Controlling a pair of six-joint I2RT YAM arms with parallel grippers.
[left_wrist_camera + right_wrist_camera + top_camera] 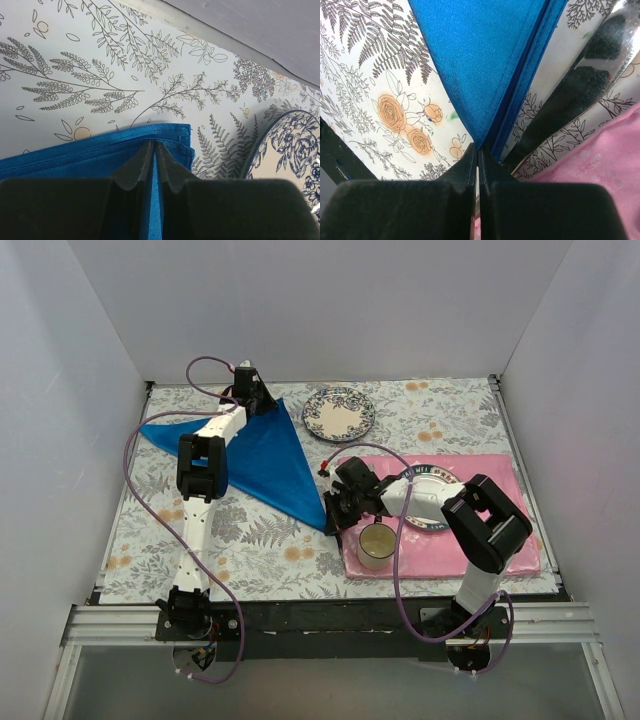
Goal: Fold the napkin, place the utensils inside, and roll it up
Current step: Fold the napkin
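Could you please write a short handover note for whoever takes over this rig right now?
Left tool: shut on the far corner of the napkin.
Right tool: shut right at the napkin's near tip; whether it caught cloth is unclear.
Napkin: flat on the table, folded into a triangle.
Utensils: one shiny utensil lies beside the napkin's near tip, next to the pink mat; others not visible.
Done: first fold.
Left: any further fold, utensils inside, roll up.
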